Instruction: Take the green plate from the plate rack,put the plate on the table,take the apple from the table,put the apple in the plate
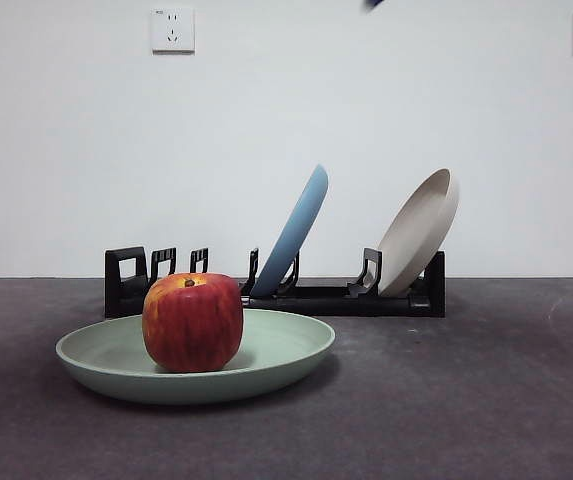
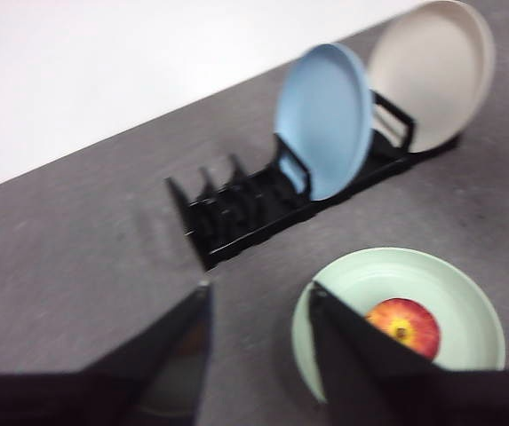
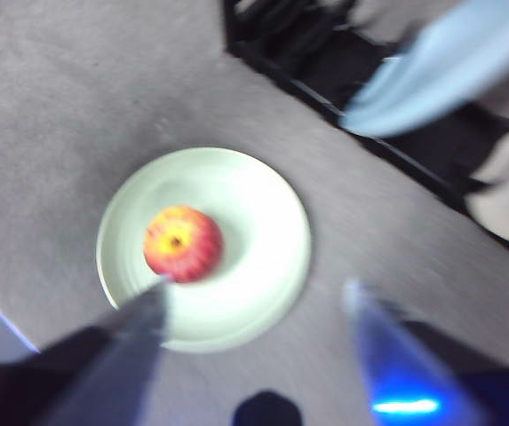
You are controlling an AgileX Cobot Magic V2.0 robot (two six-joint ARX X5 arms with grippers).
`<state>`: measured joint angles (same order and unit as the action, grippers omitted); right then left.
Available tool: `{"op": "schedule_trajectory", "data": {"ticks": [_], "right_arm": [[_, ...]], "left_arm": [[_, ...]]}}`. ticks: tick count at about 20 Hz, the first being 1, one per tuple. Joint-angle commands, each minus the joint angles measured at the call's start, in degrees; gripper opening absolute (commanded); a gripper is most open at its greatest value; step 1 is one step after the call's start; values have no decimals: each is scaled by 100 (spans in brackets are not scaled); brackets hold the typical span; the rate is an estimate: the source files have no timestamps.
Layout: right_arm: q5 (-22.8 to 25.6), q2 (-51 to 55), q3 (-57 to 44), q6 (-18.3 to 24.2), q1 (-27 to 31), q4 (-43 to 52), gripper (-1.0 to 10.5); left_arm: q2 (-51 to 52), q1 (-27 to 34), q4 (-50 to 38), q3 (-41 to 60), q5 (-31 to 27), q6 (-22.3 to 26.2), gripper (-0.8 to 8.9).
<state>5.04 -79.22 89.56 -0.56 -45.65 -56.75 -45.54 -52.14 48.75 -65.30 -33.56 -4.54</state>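
The green plate (image 1: pixel 276 352) lies flat on the table (image 1: pixel 486 400) in front of the plate rack (image 1: pixel 366 298). The red apple (image 1: pixel 193 321) stands in the plate, left of its middle. From high above, the right wrist view shows the apple (image 3: pixel 182 243) in the plate (image 3: pixel 254 240), with my right gripper (image 3: pixel 256 291) open and empty over them. My left gripper (image 2: pixel 258 297) is also open and empty, raised to one side of the plate (image 2: pixel 467 302) and apple (image 2: pixel 403 326). In the front view only a dark arm tip (image 1: pixel 372 4) shows at the top edge.
A blue plate (image 1: pixel 294 228) and a beige plate (image 1: pixel 421 230) lean in the rack's right-hand slots. The rack's left slots (image 1: pixel 156 265) hold nothing. A white wall with two sockets stands behind the table.
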Motion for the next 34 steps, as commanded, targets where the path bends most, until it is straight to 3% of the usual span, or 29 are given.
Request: {"op": "schedule_trajectory", "data": {"ticks": [1,6,11,16,20,22,24,34], "right_arm": [[282,369,-15,-4,85,-212,-11],[1054,1416,-391,-369,85,-251,-11],[1250,2918,-2546,-549,85,1064,-11],[1497,4264,-5077,-1204,85,2909,-11],[1504,4640,-6347,-1539,85,4046,-11],[1506,4553,-6467,-1574,85,3989,-11],[1478,4472,-6465,-1580,85,3989,1],[1482,4474,-6465,-1569,85,3987,1]], "left_arm": [[-101,11,-293,31,378,339,-9],[-133,11,-542,35,680,463,-9],[-127,7,-673,116,713,461,-9],[212,-4,-2186,1620,859,455,-9],[599,-4,-3974,3469,883,101,-9],[597,0,-4347,3956,1196,-133,-8],[551,0,-4048,3971,1401,-365,-3],[544,0,-3832,3971,1423,-363,-3]]}}
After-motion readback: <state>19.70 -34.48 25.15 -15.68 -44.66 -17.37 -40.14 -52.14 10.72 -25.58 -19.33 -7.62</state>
